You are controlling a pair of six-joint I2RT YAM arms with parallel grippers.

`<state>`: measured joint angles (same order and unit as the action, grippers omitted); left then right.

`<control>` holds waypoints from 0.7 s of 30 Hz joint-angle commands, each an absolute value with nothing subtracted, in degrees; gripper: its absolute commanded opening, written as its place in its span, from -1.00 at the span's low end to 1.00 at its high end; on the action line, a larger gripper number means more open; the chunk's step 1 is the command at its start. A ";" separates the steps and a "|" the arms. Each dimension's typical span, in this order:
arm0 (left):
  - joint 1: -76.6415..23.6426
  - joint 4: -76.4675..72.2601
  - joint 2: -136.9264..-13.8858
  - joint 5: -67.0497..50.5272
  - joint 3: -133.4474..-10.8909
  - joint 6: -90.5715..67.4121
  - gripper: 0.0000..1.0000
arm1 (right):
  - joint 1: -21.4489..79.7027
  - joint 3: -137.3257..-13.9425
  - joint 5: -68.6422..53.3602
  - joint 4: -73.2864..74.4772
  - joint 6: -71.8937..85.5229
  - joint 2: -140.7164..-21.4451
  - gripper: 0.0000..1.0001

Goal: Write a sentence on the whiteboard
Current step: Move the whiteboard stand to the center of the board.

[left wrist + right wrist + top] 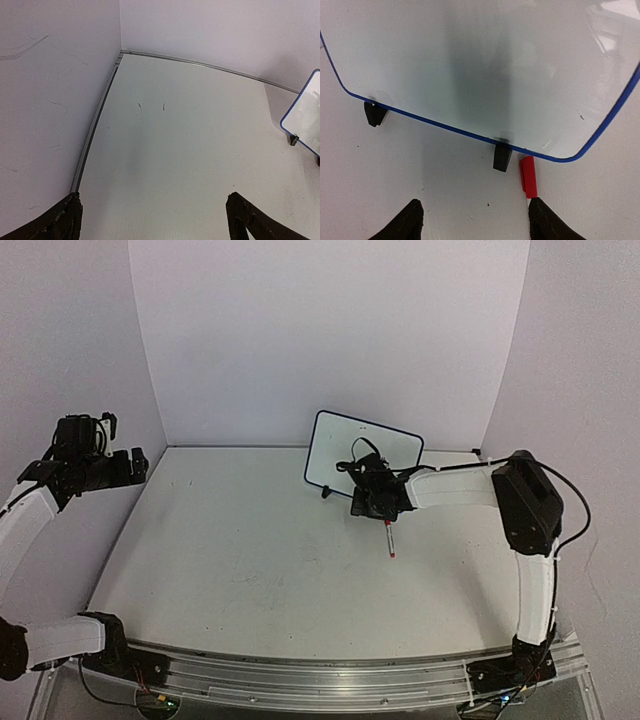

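The whiteboard [365, 453] stands on two black feet at the back middle of the table. It fills the top of the right wrist view [470, 65]. No written words show on it. A marker with red ends [389, 540] lies on the table just in front of the board. Its red cap [528, 176] lies beside the board's right foot, touching or nearly touching my right fingertip [547, 220]. My right gripper [372, 502] is low in front of the board, open and empty [475, 220]. My left gripper [135, 465] is raised at the far left, open and empty [155, 220].
The table [260, 560] is white, with purple walls on three sides. A metal rail [330, 675] runs along the near edge. In the left wrist view the board's corner [305, 120] shows at the right edge.
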<state>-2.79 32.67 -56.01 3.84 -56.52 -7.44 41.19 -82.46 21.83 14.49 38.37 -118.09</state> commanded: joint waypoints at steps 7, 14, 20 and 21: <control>-2.55 31.02 -56.33 1.67 -56.51 -7.35 0.99 | 40.90 -95.96 32.48 22.38 39.75 -130.08 0.13; -2.55 30.98 -56.61 1.48 -56.49 -7.47 0.99 | 39.55 -96.74 33.11 23.49 42.45 -132.47 0.08; -2.55 30.87 -57.08 1.16 -56.50 -7.56 0.99 | 38.69 -96.59 33.43 23.73 43.88 -133.57 -0.13; -2.55 30.86 -57.15 1.15 -56.51 -7.57 0.99 | 38.55 -96.57 33.41 23.73 44.19 -133.76 -0.18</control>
<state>-2.79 32.62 -56.80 1.64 -56.42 -7.46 39.28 -95.13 31.19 22.28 42.08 -132.44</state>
